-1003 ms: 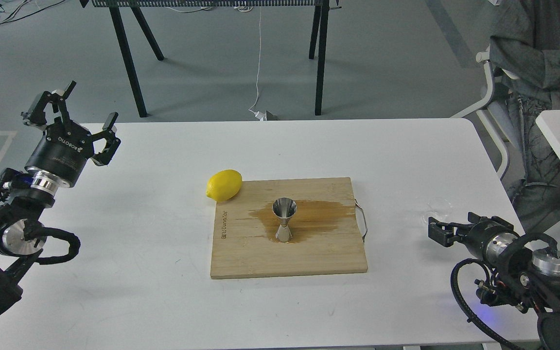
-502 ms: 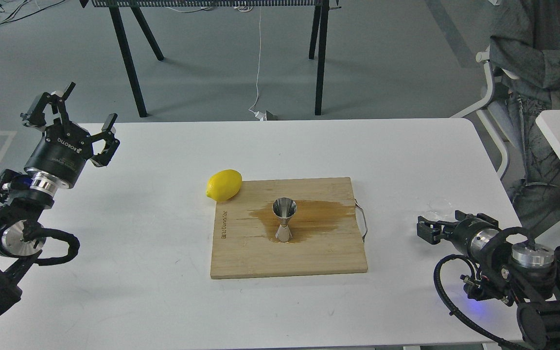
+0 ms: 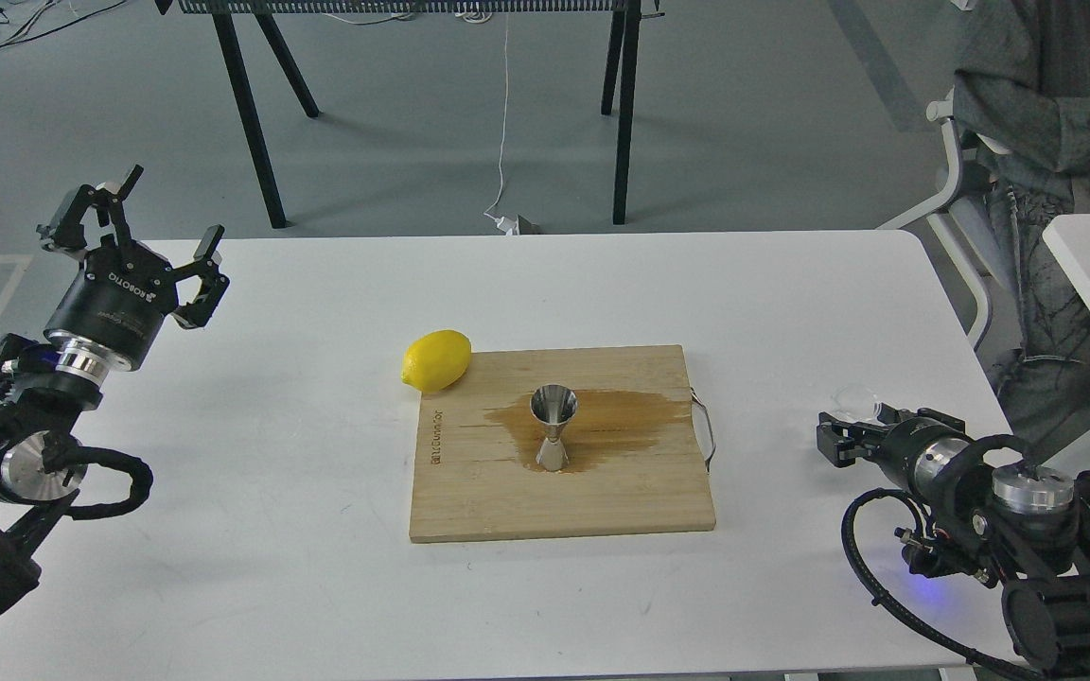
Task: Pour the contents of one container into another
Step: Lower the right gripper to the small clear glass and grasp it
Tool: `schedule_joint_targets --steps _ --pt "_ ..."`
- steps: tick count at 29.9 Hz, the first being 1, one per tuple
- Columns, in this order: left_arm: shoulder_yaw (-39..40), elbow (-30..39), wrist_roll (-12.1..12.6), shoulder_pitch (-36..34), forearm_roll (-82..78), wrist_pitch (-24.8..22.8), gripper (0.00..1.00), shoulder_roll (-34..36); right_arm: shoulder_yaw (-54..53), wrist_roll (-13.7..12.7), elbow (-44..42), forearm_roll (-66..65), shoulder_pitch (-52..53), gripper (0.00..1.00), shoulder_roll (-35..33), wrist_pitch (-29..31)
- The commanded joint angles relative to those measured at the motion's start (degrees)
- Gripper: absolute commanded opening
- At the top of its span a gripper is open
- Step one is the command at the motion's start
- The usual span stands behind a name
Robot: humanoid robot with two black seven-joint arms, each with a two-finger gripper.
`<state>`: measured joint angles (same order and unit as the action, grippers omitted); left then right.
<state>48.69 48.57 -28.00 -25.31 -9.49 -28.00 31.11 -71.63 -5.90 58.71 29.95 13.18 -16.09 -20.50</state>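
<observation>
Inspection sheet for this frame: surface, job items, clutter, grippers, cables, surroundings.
Surface: white table; wooden cutting board with a brown wet stain.
Job's things: steel jigger upright on the stain; clear cup at the right gripper.
Clutter: lemon at the board's corner.
Grippers: left gripper open, raised; right gripper low, jaws unclear.
Cables: white cable on the floor.
Surroundings: seated person, black table legs.
</observation>
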Motion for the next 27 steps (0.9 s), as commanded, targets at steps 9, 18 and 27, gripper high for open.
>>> schedule_joint_targets --steps 9,18,27 --pt "0.0 -0.05 0.0 0.09 0.0 0.0 0.92 0.0 0.0 -0.08 0.09 -0.77 0.09 0.54 0.01 0.11" --pt "0.0 -0.49 0.0 0.09 0.0 0.0 0.92 0.0 0.0 -0.08 0.09 -2.09 0.09 0.38 0.53 0.37" --pt "0.0 -0.75 0.0 0.09 0.0 0.0 0.92 0.0 0.0 -0.17 1.05 -2.35 -0.18 0.32 0.71 0.55"
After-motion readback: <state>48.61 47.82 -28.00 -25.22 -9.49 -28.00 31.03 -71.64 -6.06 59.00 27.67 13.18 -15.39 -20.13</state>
